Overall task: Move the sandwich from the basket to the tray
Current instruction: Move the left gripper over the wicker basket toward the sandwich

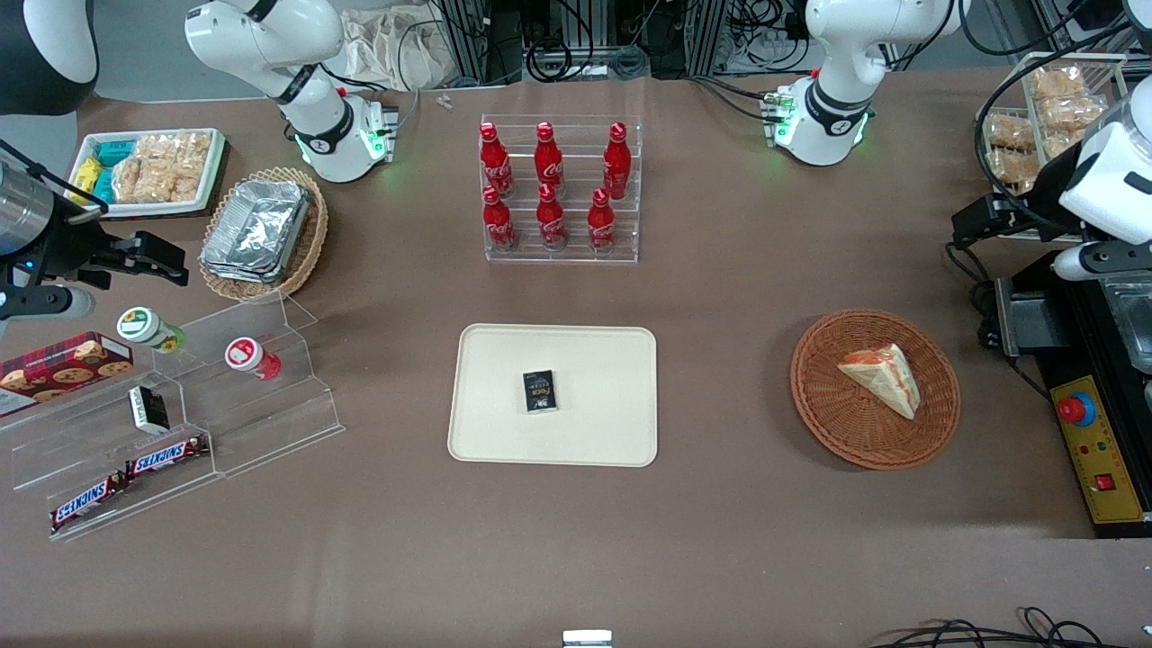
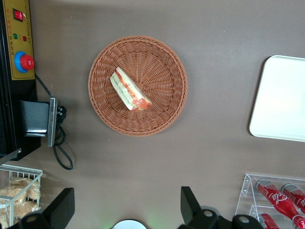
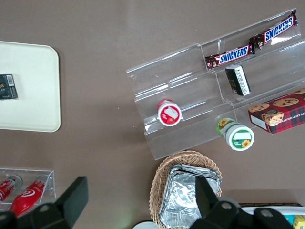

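Observation:
The sandwich [image 1: 882, 378] [image 2: 129, 89], a pale bread wedge with orange-red and green filling, lies in the round reddish-brown basket [image 1: 828, 405] [image 2: 162, 62]. The cream tray [image 1: 504, 423] [image 2: 281, 95] lies flat in the middle of the table and holds only a small black packet [image 1: 540, 391]. My left gripper [image 1: 965, 227] [image 2: 125, 202] hangs high over the table, farther from the front camera than the basket and toward the working arm's end. It is open wide, with bare table between the fingers [image 2: 188, 204].
A clear rack of red cola bottles [image 1: 560, 189] [image 2: 276, 195] stands farther from the front camera than the tray. Beside the basket, at the working arm's end, sit a yellow control box with a red button [image 1: 1093, 450] [image 2: 19, 47] and a wire rack of bagged snacks [image 1: 1035, 117].

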Controlling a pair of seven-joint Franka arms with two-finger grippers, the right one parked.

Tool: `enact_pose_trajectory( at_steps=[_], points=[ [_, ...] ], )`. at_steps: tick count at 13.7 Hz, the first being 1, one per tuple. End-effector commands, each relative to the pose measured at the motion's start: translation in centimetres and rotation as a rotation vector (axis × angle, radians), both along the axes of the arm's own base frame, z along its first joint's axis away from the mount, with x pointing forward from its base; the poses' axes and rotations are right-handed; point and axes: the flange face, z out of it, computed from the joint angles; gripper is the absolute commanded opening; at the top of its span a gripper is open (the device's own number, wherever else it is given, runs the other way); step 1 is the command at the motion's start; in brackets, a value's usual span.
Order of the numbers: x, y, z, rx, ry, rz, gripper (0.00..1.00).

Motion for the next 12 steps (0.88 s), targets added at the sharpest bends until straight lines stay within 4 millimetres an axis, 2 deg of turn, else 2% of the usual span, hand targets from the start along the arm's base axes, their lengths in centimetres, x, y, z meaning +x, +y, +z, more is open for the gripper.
enact_pose_trajectory(
  at_steps=[1, 6, 8, 12],
  points=[
    [-0.7, -0.2, 0.9, -0.004, 0.003, 0.011, 1.0],
    [-0.4, 0.3, 0.3, 0.0, 0.015, 0.031, 1.0],
    [-0.5, 0.6, -0.1, 0.006, 0.035, 0.136, 1.0],
    [-0.2, 1.0, -4.6, 0.021, 0.071, 0.34, 1.0]
  ],
)
